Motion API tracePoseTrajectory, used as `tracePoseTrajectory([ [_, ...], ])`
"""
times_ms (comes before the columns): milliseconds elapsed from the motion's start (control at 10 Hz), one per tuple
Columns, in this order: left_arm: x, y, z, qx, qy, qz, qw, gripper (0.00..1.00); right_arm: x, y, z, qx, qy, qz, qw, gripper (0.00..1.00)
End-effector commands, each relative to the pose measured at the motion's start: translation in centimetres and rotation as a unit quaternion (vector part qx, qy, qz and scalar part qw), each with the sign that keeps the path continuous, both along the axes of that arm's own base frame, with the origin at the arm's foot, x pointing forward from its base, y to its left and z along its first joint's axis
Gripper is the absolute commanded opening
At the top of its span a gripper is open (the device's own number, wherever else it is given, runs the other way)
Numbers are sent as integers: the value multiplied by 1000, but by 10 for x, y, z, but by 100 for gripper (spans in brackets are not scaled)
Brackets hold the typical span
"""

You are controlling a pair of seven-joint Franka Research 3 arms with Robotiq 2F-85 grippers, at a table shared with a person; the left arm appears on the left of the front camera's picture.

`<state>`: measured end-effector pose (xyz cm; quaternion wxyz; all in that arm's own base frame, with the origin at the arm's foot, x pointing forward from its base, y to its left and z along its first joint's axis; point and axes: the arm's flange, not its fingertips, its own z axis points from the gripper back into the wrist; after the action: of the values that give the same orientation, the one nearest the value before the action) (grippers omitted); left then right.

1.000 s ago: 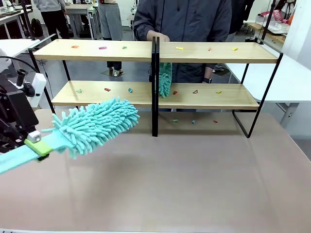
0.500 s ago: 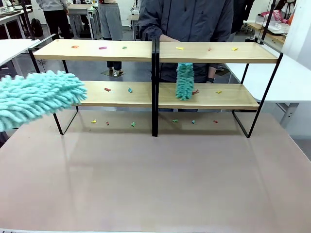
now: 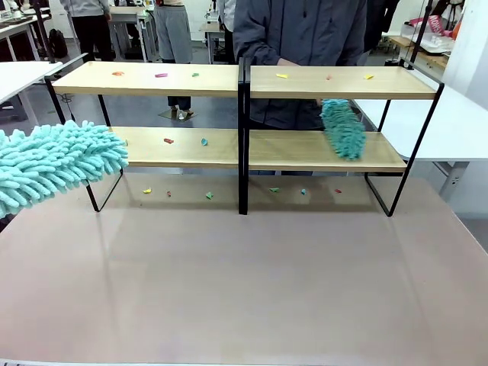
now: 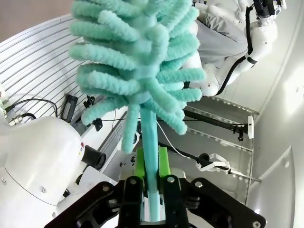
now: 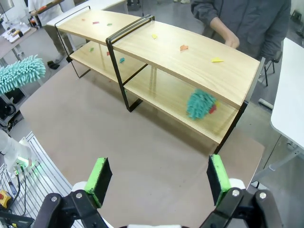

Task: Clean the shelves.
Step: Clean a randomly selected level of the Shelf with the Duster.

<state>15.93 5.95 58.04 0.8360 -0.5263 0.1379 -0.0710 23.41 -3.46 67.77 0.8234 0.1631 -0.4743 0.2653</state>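
Left gripper [image 4: 152,164]: clamped shut on the handle of a teal duster [image 3: 53,160]; judged the nearer arm to the left section.
Shelves [image 3: 191,80]: stood at 12 o'clock across the table; the lower left board is found at 3 o'clock from the duster head.
Duster axis: laid from 8 to 2 o'clock, tip just beside the left frame.
Right gripper [image 5: 159,176]: jaws held apart, well back from the shelves.
Person's duster [image 3: 341,128]: held on the lower right board.
Scraps [image 3: 204,141]: seen on the lower left board.

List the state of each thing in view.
Left gripper: shut on robot's duster handle.
Robot's duster: head raised near shelves left end.
Right gripper: open, empty.
Person's duster: at lower right board, blurred.
Shelves: scraps on both tiers.
Table: scraps under shelves.
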Motion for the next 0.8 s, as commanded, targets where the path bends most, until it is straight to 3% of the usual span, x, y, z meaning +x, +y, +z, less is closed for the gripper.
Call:
tracePoseTrajectory([
  [0, -2, 1, 3, 1, 3, 3, 1000, 12, 0, 0, 1, 2, -1, 5, 1000, 100],
  [300, 27, -43, -4, 37, -10, -7, 999, 12, 0, 0, 1, 2, -1, 5, 1000, 100],
  [500, 69, -101, -20, 105, -27, -8, 994, 12, 0, 0, 1, 2, -1, 5, 1000, 100],
  [600, 92, -127, -29, 116, -24, -15, 993, 12, 0, 0, 1, 2, -1, 5, 1000, 100],
  [700, 116, -152, -33, 111, -46, 5, 993, 12, 0, 0, 1, 2, -1, 5, 1000, 100],
])
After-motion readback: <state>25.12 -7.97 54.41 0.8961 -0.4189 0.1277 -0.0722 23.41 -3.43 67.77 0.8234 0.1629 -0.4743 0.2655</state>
